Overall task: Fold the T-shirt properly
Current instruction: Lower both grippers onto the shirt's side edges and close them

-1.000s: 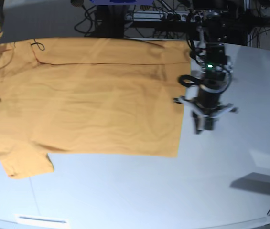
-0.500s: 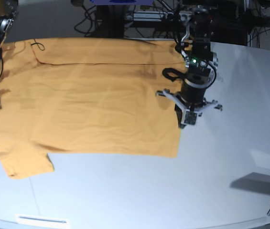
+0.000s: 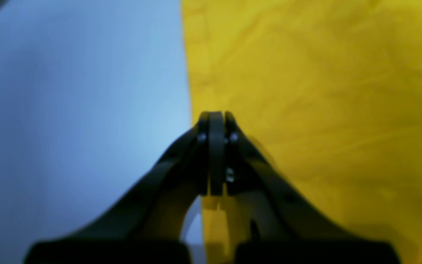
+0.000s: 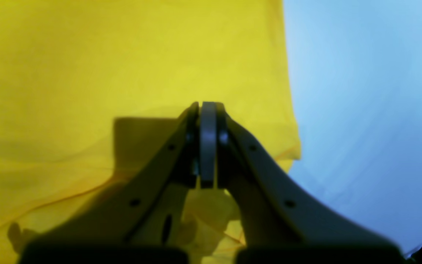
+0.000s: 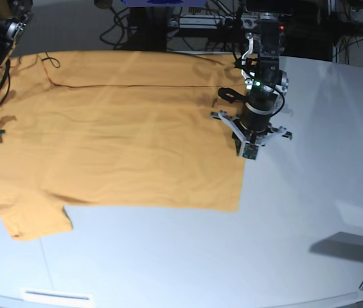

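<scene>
The table bore the T-shirt, spread flat for folding. The left gripper, jaws pressed together and empty, hung over its hem edge; the right gripper, likewise closed, hung over the opposite edge.

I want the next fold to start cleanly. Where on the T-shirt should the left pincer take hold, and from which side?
Probably the straight hem edge of the T-shirt beside the left pincer, approached from the bare table side. The cloth lies flat, so only an edge offers a lip to slip a finger under. The wrist view shows the pincer shut over that edge; it would need to open first.
</scene>
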{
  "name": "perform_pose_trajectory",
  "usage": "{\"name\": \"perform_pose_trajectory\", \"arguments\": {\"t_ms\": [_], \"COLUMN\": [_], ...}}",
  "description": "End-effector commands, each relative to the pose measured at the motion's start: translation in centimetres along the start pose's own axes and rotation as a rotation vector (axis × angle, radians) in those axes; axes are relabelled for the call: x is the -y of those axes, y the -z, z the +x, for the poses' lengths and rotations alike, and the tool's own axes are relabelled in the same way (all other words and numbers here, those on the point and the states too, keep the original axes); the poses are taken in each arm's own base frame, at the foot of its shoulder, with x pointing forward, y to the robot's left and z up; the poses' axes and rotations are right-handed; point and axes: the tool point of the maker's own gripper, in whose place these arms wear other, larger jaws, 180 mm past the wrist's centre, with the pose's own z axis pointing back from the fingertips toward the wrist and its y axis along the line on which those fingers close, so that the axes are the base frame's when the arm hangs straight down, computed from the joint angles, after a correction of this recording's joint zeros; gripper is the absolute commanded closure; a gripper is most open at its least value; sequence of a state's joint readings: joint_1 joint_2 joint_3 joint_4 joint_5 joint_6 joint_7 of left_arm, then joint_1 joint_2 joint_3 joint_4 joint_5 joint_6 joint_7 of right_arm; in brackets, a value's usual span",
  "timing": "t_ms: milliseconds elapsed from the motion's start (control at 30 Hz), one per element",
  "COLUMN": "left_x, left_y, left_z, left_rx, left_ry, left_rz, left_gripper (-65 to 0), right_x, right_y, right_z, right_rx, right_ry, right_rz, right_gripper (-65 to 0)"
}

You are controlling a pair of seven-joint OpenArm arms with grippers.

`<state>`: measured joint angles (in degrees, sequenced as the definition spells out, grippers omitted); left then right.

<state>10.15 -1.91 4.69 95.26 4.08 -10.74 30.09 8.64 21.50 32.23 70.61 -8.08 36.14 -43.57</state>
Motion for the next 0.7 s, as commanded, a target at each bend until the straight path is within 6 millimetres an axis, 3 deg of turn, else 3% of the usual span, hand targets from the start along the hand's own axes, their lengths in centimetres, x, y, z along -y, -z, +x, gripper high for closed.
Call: {"name": "perform_pose_trajectory", "arguments": {"t_ms": [0, 200, 667], "left_x": [-0.3, -0.2, -2.5], "left_y": [0.2, 0.7, 0.3], "left_z": [1.4, 0.0, -1.3], "left_rx": [0.049, 0.030, 0.002], "left_ry": [0.000, -0.007, 0.058], "left_rz": [0.007, 0.003, 0.028], "left_gripper": [0.0, 0.0, 0.0], "right_x": [1.1, -0.2, -2.8], "right_y": [-0.5, -0.1, 1.0], "right_z": [1.0, 0.7, -1.6], "right_rx": [0.030, 0.022, -0.029], "right_ry": [-0.003, 0.003, 0.020], "right_rz": [-0.027, 0.000, 0.057], "right_gripper": [0.0, 0.0, 0.0]}}
